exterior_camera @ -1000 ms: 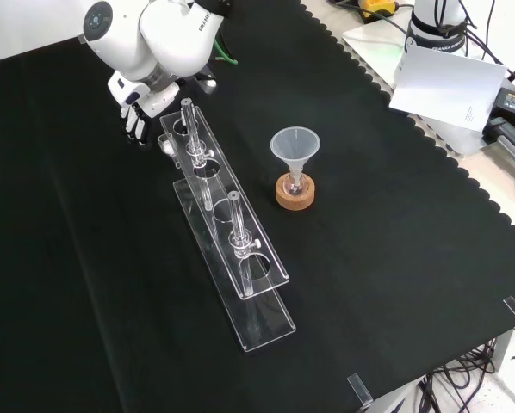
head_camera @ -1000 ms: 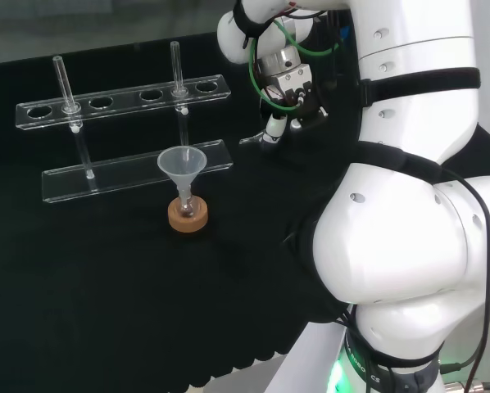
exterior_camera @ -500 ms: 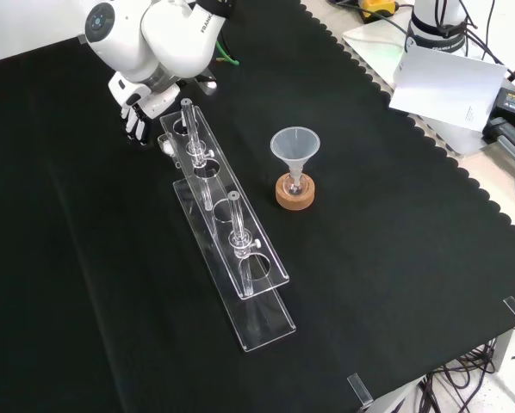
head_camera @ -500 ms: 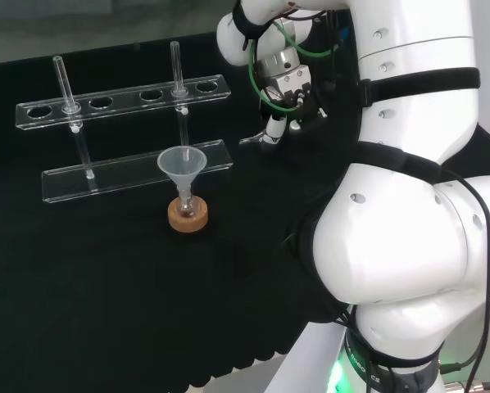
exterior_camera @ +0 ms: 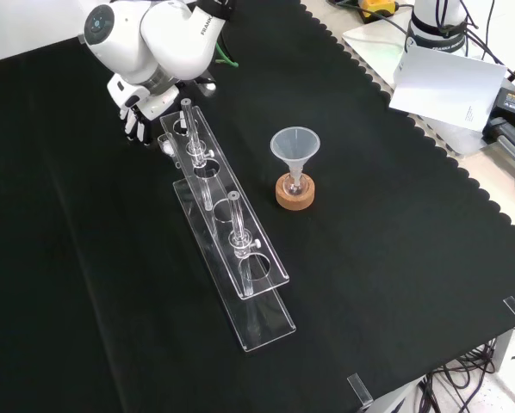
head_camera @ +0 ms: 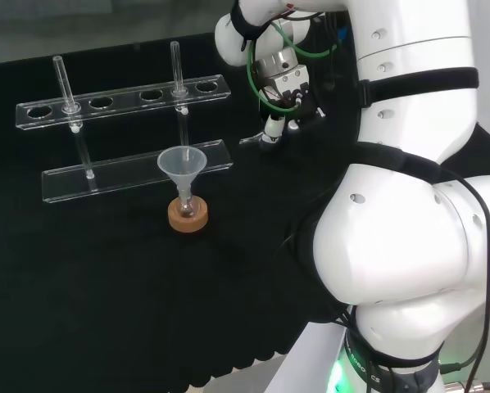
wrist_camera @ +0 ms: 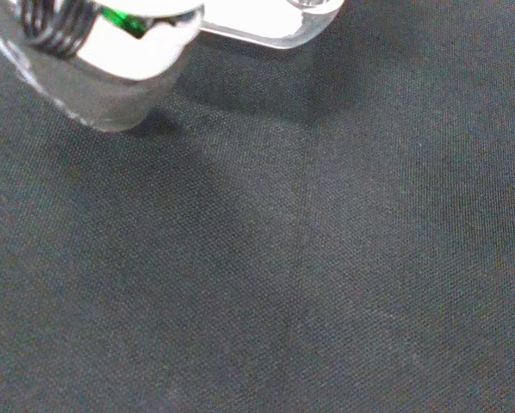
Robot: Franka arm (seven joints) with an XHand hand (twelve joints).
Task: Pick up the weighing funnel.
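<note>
Low over the table (exterior_camera: 369, 258), the robot hand (exterior_camera: 135, 119) hangs; spread or pinching, I cannot tell. One weighing funnel (head_camera: 250, 141) shows at its tip, long axis running away toward one clear rack (head_camera: 130, 173) holding two tubes (head_camera: 176, 65). Farther out, one funnel (head_camera: 179, 166) stands in a flask (head_camera: 185, 203) on a cork ring (head_camera: 188, 218).

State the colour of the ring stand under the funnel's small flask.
Light tan brown: it is a cork ring, seen best in the front view.
</note>
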